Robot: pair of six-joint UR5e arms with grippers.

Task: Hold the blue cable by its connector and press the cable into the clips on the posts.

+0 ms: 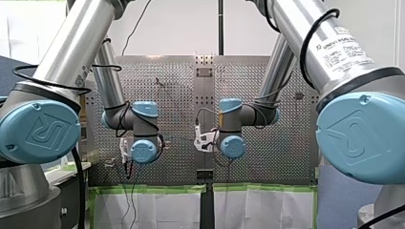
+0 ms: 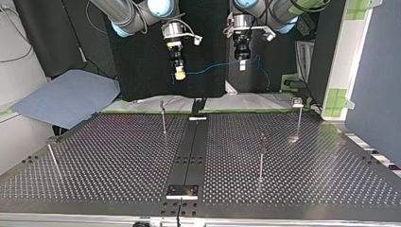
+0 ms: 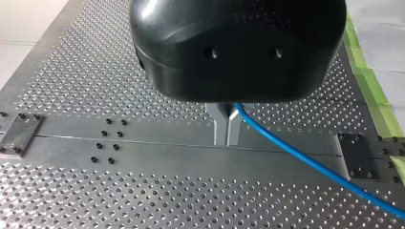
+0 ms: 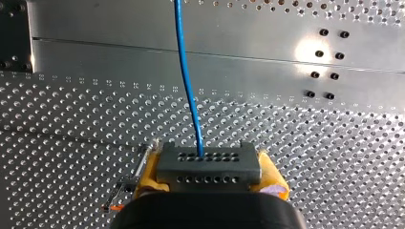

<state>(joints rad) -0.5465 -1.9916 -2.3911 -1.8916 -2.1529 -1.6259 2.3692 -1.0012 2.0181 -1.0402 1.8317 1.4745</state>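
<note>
In the top view both arms hang high above the perforated table [image 2: 118, 156]. My right gripper [image 2: 179, 73], at that view's left, has yellow pads [image 4: 147, 171] shut on a grey connector block [image 4: 208, 164] with rows of holes. The blue cable [image 4: 187, 86] leaves the block and runs ahead of it. It spans across [image 2: 213, 68] to my left gripper [image 2: 242, 62]. In the left wrist view the metal fingers [image 3: 220, 126] of my left gripper [image 3: 227, 141] are shut on the blue cable [image 3: 305, 160], which trails off to one side. The cable touches no post.
Thin posts with clips on top stand on the table: one [image 2: 163, 116] left of the centre rail, one [image 2: 261, 156] right of it, one [image 2: 298, 118] at the far right and one [image 2: 52, 158] at the near left. A blue sheet [image 2: 66, 97] lies beyond the table's left corner.
</note>
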